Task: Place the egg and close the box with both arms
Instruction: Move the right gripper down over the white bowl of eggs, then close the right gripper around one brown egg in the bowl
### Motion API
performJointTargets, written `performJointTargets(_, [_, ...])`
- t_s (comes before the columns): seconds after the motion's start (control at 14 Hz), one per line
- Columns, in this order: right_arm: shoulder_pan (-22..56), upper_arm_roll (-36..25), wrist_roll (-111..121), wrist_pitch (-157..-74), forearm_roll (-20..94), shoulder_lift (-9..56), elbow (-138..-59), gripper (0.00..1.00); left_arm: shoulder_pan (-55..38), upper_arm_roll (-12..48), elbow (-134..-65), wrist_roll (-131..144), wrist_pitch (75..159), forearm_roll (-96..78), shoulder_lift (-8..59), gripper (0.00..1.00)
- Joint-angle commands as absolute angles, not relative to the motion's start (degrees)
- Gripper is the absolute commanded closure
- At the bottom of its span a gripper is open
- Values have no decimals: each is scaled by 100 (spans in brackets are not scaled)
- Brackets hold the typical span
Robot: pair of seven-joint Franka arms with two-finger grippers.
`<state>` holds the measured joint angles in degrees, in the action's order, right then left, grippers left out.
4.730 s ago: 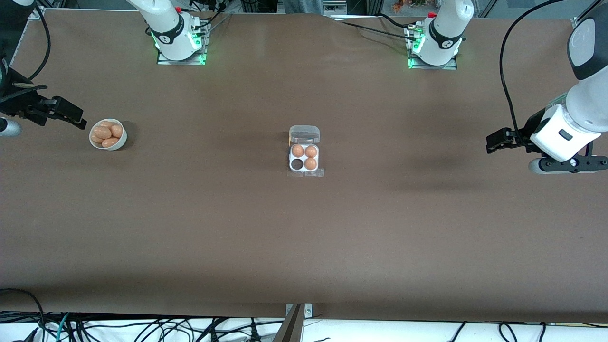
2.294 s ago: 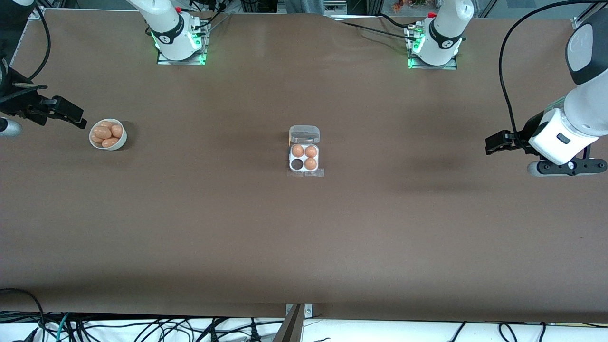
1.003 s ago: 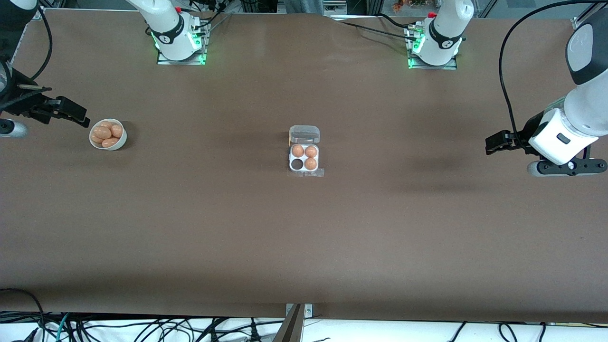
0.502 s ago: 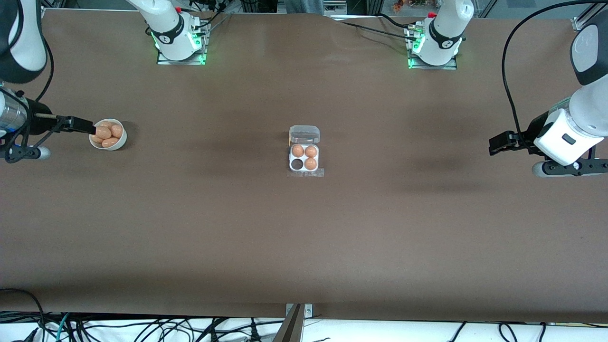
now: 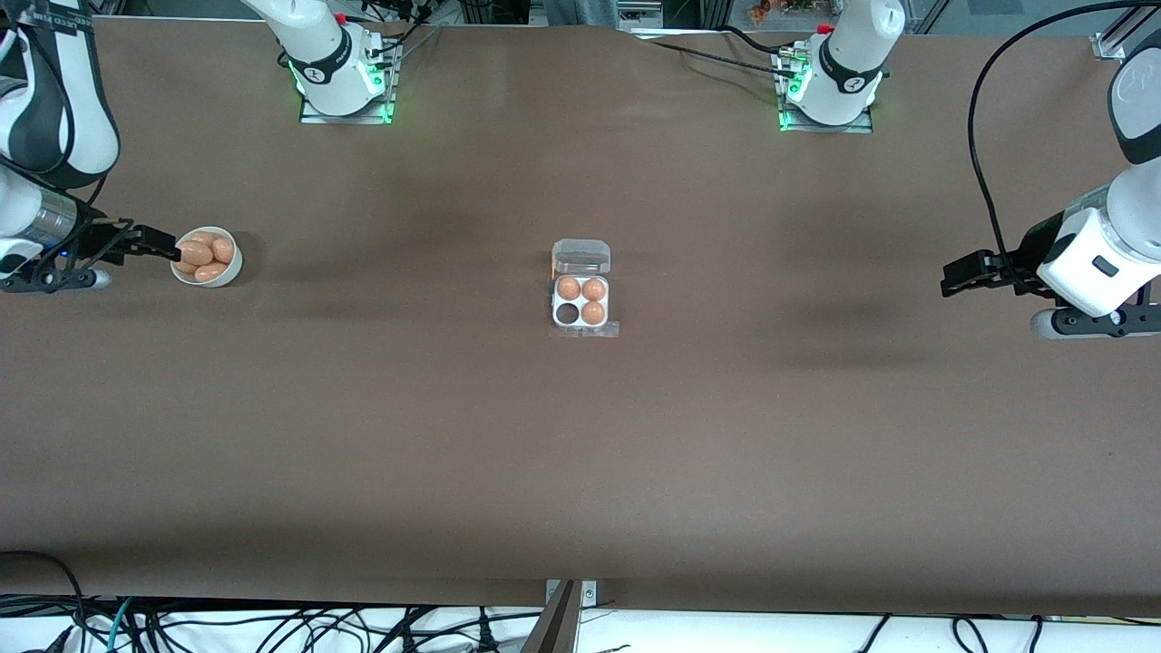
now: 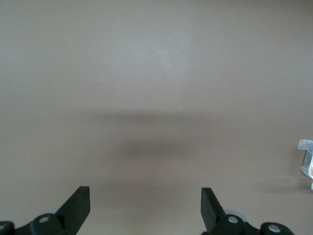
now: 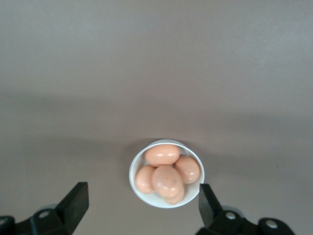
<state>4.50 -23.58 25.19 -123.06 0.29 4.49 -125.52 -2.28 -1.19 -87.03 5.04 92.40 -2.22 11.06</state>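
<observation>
I'm looking at the brown tabletop (image 5: 580, 435) in the front view, the only view giving me both arms, the box and the bowl at once. The box (image 5: 581, 290) is sitting near the tabletop's middle with its clear lid folded back toward the bases' edge; three cells are holding eggs and the cell nearest the camera on the right arm's side is showing empty. The white bowl (image 5: 208, 257) of eggs is lying toward the right arm's end.

The right arm is reaching in from that end, and the right gripper (image 5: 161, 245) is hanging well above the bowl's rim, apart from it. My right wrist view is giving me what the front view cannot: five eggs (image 7: 167, 172) piled in the bowl (image 7: 166, 201), framed between spread, empty fingers (image 7: 73, 201).

The left arm is waiting at its own end, the left gripper (image 5: 952, 275) over bare tabletop, released and empty. Its wrist view is catching only a cut-off sliver of the box (image 6: 307, 157) at the edge.
</observation>
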Motion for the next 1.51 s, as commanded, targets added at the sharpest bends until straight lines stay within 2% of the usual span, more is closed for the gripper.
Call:
performJointTargets(0.0, [475, -2566, 3005, -12804, 88, 237, -13121, 0, -185, -97, -8596, 352, 9246, -334, 1143, 0])
performJointTargets(0.22, [466, -2671, 3374, -13139, 132, 509, -13333, 0, -185, -97, -8596, 352, 9246, -334, 1143, 0])
performJointTargets(0.5, [440, -2672, 3594, -13175, 167, 896, -13359, 0, -185, -88, -8596, 352, 9246, -334, 1143, 0])
performJointTargets(1.22, [317, -2672, 3806, -13245, 316, 1239, -13342, 0, -185, -88, -8596, 352, 9246, -334, 1143, 0])
performJointTargets(1.43, [308, -2672, 3806, -13245, 369, 1318, -13333, 8, -185, -88, -8604, 352, 9246, -334, 1143, 0])
